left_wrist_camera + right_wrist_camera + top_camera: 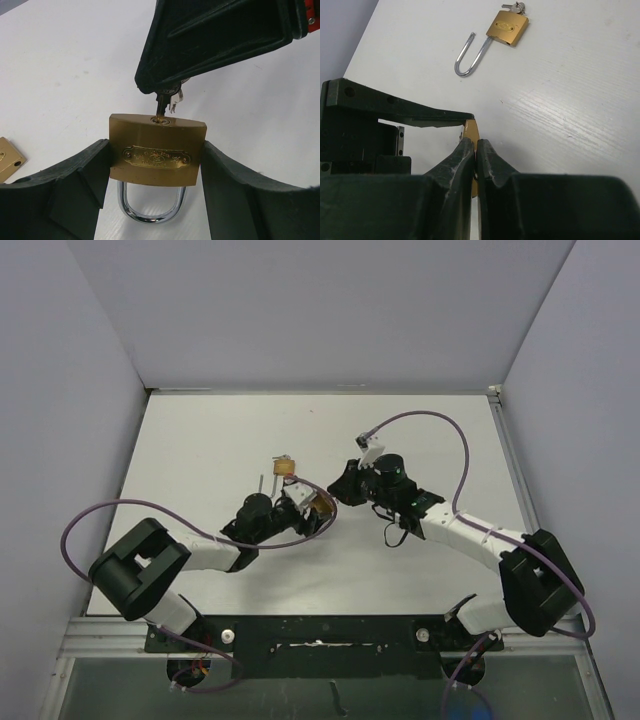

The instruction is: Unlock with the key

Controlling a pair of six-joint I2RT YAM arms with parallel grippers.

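**Station status**

1. Padlock (157, 150): the brass body is clamped between the left fingers (82, 180), one finger on each side face. The keyway end faces away from the wrist cam. The shackle (150, 207) points back toward the cam, both legs meeting the body.
2. Key (161, 106): the blade tip sits in the keyway. The head is pinched by the right fingers (457, 167), which are pressed together w/ only the key between them.
3. Location: the top view puts the padlock near the centre of the white surface (200, 440). The left arm reaches in from lower left, the right arm from the right. The body hangs clear of the surface.

**View differences**

- Left wrist cam: the only view showing key-to-keyway contact and the embossed plate on the body.
- Right wrist cam: shows the held padlock only as a thin brass edge past the fingertips; the key is hidden. It gives the full second padlock (507, 27) lying flat w/ shackle swung open and a key bunch (516, 7) at its far end.
- Left wrist cam again: shows only a brass corner of that second unit, at the left edge.
- Top view: shows it just beyond the left fingers, apart from them.
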